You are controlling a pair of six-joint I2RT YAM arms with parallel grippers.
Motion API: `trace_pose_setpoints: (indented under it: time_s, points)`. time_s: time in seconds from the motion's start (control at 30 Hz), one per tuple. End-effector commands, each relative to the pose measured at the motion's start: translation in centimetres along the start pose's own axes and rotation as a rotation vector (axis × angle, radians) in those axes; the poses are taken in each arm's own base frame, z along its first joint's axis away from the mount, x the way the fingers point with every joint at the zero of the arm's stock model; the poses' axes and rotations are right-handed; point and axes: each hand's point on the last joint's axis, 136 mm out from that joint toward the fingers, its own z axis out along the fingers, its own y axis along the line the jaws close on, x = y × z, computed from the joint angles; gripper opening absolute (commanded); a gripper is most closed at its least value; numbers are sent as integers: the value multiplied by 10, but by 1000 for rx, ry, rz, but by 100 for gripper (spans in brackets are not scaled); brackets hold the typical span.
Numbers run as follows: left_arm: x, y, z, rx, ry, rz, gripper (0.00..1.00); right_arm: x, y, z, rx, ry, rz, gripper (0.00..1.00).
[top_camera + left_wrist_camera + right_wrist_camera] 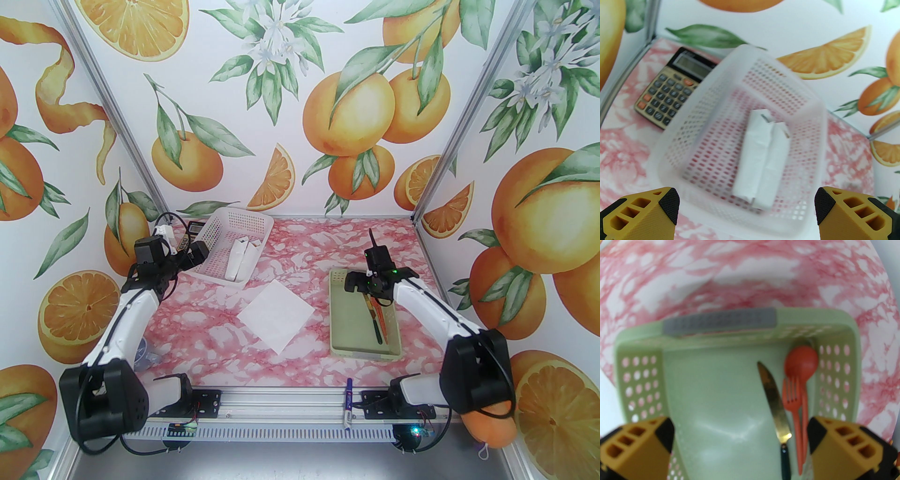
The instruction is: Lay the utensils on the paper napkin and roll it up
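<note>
The utensils lie together in the right half of a pale green tray [342, 323]: a gold-bladed knife with a dark handle [774, 404], an orange-red fork [792, 398] and an orange-red spoon [801, 361]. From above they show as a slim bundle [377, 321]. My right gripper [740, 434] hovers open well above the tray's floor, with the knife and fork below it, untouched; it shows in the top view [370, 289] too. The paper napkin [275, 313] lies flat mid-table, turned like a diamond. My left gripper [746, 202] hangs open over a white basket [698, 131].
The basket [220, 234] at the back left holds two rolled napkins [761, 157]. A calculator [668, 93] lies to the left of it. A blue-and-white marker pen [348, 403] rests on the front rail. A small grey object [145, 358] sits by the left arm.
</note>
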Motion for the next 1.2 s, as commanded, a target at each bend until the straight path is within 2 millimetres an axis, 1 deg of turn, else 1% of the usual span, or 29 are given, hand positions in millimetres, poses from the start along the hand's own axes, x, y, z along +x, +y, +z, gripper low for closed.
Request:
trace_pose_setpoints:
  time_s: [0.0,0.2,0.43,0.53,0.67,0.93,1.07,1.17]
  points:
    - [16,-20,-12,63,35,-8,100,-20,4,9,-17,-34,-11,100]
    - [36,-50,-27,132,79,37,100,-34,1,34,24,-9,-29,99]
    - [64,-82,-47,208,136,112,100,-58,-5,55,63,-14,-35,98]
    - [76,-91,-54,233,157,129,100,-73,-9,62,80,-28,-43,99]
    - [97,-99,-59,263,202,138,100,-96,-12,74,85,-35,-49,99]
    - [141,-122,-68,338,295,145,100,-139,-12,93,105,-74,-114,99]
    - [165,-132,-71,365,341,142,100,-154,-10,100,93,-84,-120,99]
    - [184,-136,-73,369,380,134,100,-161,-7,98,83,-95,-119,100]
